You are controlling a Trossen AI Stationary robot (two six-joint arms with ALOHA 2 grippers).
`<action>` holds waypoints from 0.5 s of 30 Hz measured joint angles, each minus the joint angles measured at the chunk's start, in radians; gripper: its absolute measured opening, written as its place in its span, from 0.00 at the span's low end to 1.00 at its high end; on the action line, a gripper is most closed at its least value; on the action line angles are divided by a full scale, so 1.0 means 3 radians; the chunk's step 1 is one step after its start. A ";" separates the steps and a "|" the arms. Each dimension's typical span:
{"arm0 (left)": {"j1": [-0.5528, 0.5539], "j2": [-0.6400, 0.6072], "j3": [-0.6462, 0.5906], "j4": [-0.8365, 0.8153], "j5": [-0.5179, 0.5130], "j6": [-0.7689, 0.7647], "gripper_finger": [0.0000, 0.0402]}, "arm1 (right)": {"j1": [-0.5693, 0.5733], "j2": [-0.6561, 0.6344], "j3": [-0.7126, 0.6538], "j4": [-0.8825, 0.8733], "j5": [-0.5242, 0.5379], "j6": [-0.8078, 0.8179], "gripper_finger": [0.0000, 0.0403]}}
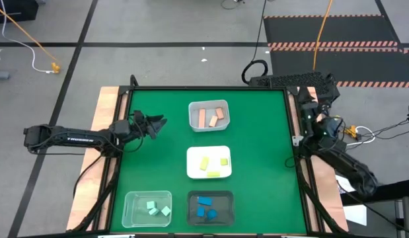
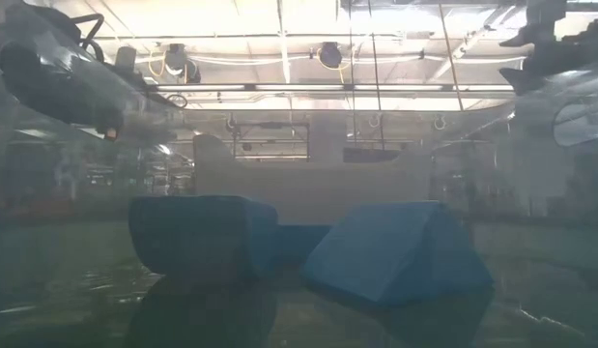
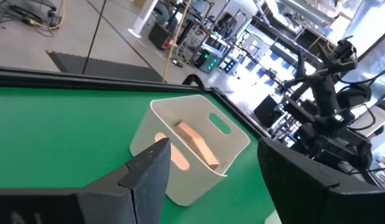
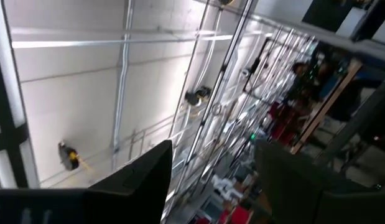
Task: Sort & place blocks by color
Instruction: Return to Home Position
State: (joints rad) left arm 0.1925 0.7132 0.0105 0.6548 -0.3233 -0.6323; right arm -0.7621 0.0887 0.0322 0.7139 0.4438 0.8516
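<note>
Blocks (image 1: pixel 205 164) all binned, one colour per tray (image 1: pixel 189 155): sorting looks done. Hence left gripper (image 1: pixel 158 123) over table (image 1: pixel 257 145), right gripper (image 4: pixel 211 149) at edge, both agape, empty.

**Low view.** Two blue blocks (image 2: pixel 395 256) loom hazy and soft-edged. The blue patch between them is too blurred to tell as a separate block. Dark arm sections (image 2: pixel 57 72) are cut off by the upper corners.

**Left wrist view.** The wall of the pale bin (image 3: pixel 232 140) hides the lower ends of the salmon blocks (image 3: pixel 195 142). One finger (image 3: pixel 145 177) of the left claw (image 3: pixel 214 152) covers its near corner.

**High view.** The blue blocks in the black tray (image 1: pixel 227 197) are too small to count.
</note>
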 joint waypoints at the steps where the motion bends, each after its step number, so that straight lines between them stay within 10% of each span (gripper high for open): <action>1: 0.0000 0.0000 0.0000 -0.0006 0.0000 0.0000 0.60 | -0.0067 0.0000 0.0000 0.0000 0.0000 0.0000 0.54; 15: 0.0509 -0.0488 0.0000 -0.0005 0.0001 0.0000 0.60 | -0.0771 0.0000 0.0000 0.0000 0.0000 0.0000 0.54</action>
State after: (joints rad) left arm 0.3450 0.5669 0.0105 0.6533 -0.3229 -0.6323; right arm -0.9934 0.0887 0.0322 0.7139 0.4438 0.8516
